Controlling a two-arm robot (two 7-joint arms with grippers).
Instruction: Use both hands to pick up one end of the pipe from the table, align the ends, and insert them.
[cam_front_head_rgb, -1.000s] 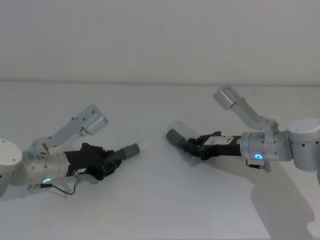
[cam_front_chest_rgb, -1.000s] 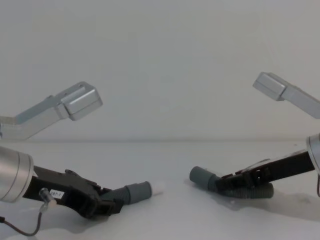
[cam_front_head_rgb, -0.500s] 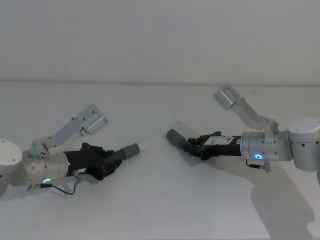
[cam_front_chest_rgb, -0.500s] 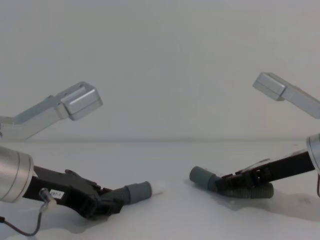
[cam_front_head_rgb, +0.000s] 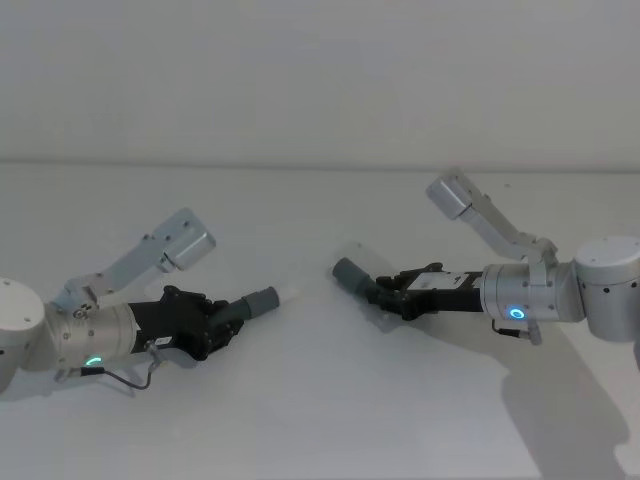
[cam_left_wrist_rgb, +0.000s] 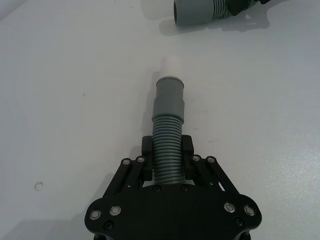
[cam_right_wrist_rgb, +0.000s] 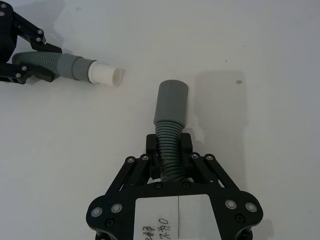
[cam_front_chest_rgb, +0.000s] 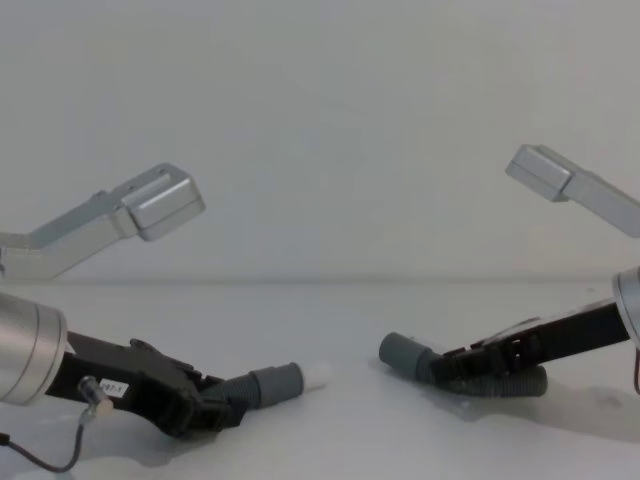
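Low on the white table (cam_front_head_rgb: 320, 410), the left gripper (cam_front_head_rgb: 224, 319) clamps the white-tipped hose (cam_front_head_rgb: 262, 300) and the right gripper (cam_front_head_rgb: 386, 291) clamps the plain-cuffed hose (cam_front_head_rgb: 350, 273), cuffs facing across a gap, likely for aligning.

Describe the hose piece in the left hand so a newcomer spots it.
At the white table, on the robot's left, the left hand grips a ribbed dark grey hose piece. Its grey cuff ends in a short white tip; the other piece, in the right hand, has a plain grey cuff.

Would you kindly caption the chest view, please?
Left gripper holds the white-tipped hose, right gripper the plain hose, not yet joined.
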